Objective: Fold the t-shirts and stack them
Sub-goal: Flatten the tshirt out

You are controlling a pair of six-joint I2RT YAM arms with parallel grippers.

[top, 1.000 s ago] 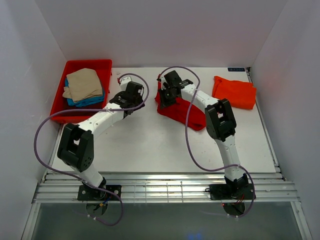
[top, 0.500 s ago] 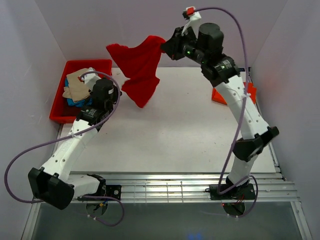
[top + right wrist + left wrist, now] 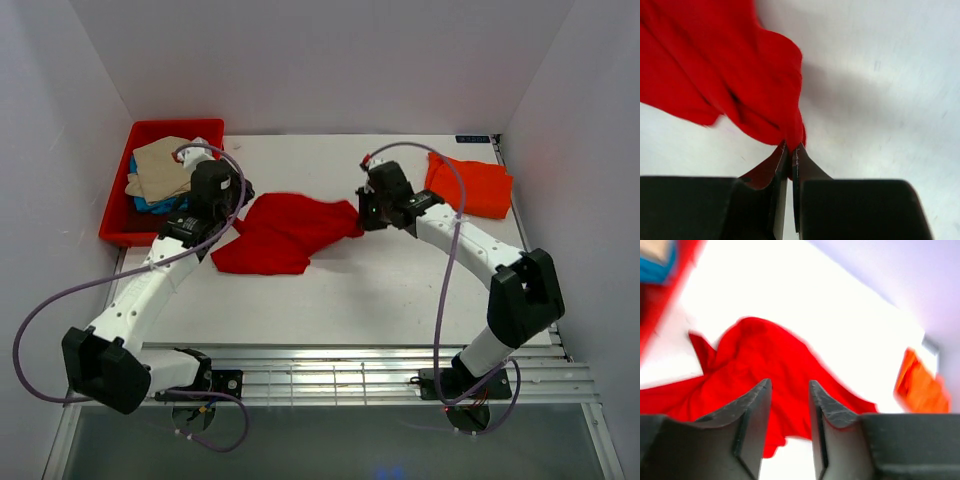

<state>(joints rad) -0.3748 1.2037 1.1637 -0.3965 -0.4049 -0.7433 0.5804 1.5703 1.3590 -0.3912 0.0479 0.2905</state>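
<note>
A bright red t-shirt [image 3: 285, 232] lies crumpled and partly spread on the white table, mid-left. My right gripper [image 3: 362, 212] is shut on its right edge; in the right wrist view the cloth [image 3: 715, 60] is pinched between the jaw tips [image 3: 791, 147]. My left gripper [image 3: 243, 196] hovers at the shirt's upper left corner. It is open, with nothing between its fingers [image 3: 789, 390], and the red shirt [image 3: 765, 355] lies beyond them. A folded orange-red t-shirt [image 3: 470, 185] lies at the back right. Beige [image 3: 160, 170] and blue [image 3: 155, 205] t-shirts sit stacked in the tray.
A red plastic tray [image 3: 170, 130] stands at the back left corner of the table. White walls close in the table on three sides. The orange-red shirt [image 3: 920, 385] shows at the right of the left wrist view.
My right gripper swung the red shirt high into the air, then brought it down so it lies more spread out. The left arm rose and shifted a little to the back left.
</note>
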